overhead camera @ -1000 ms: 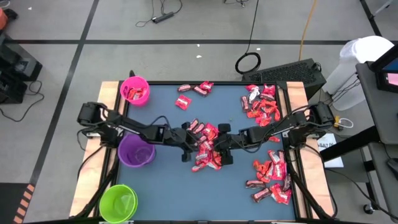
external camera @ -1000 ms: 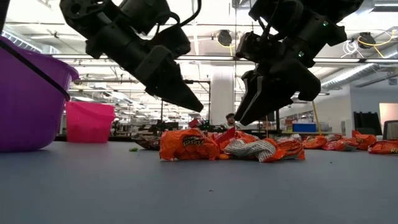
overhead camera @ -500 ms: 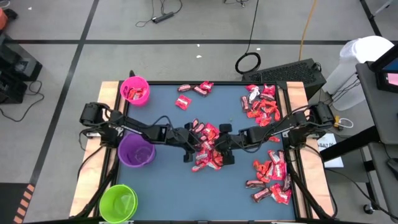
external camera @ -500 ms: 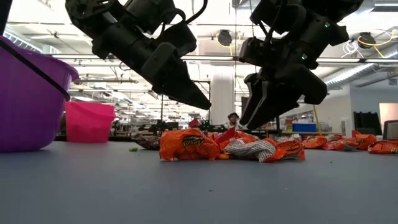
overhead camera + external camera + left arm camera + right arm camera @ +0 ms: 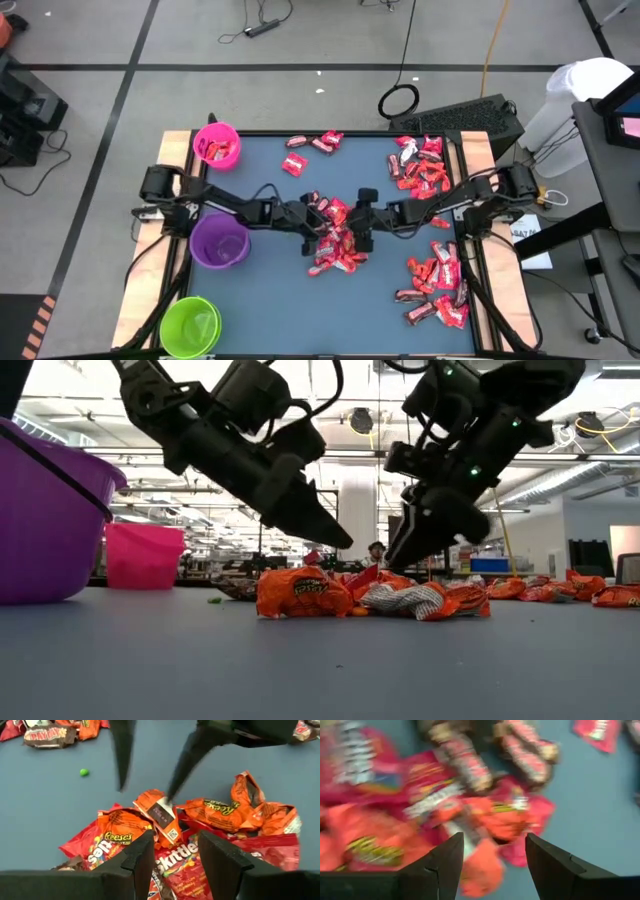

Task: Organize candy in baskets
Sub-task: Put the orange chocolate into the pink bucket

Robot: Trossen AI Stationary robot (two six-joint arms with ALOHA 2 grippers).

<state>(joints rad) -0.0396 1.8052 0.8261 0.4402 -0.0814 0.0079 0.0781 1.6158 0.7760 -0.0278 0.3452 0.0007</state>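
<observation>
**Both grippers over the centre candy heap, nothing held**

High view. You have the table (image 5: 270,310) with three baskets along its left edge: pink basket (image 5: 217,146) at the far left corner with candy inside, purple basket (image 5: 220,242) at mid-edge, lime green basket (image 5: 190,325) at the near left corner. The centre heap of candy (image 5: 335,240) lies at the table's middle. More pieces sit along the far edge (image 5: 312,145) and down the right edge (image 5: 438,280). Your left gripper (image 5: 318,232) and right gripper (image 5: 352,228) meet over the centre heap.

Low view. Your left gripper (image 5: 335,540) and right gripper (image 5: 400,555) hang just above the heap (image 5: 370,595), fingertips clear of the wrappers. The purple basket (image 5: 45,525) stands nearest, the pink basket (image 5: 143,556) behind it.

Left wrist view. Your left fingers (image 5: 142,855) stand apart, empty, over orange and red wrappers (image 5: 160,817). The right arm's fingers (image 5: 182,765), spread too, point down at the same heap. One green speck (image 5: 84,771) lies loose on the table.

Right wrist view. Your right fingers (image 5: 452,855) stand apart, holding nothing, above blurred wrappers (image 5: 460,795).
</observation>
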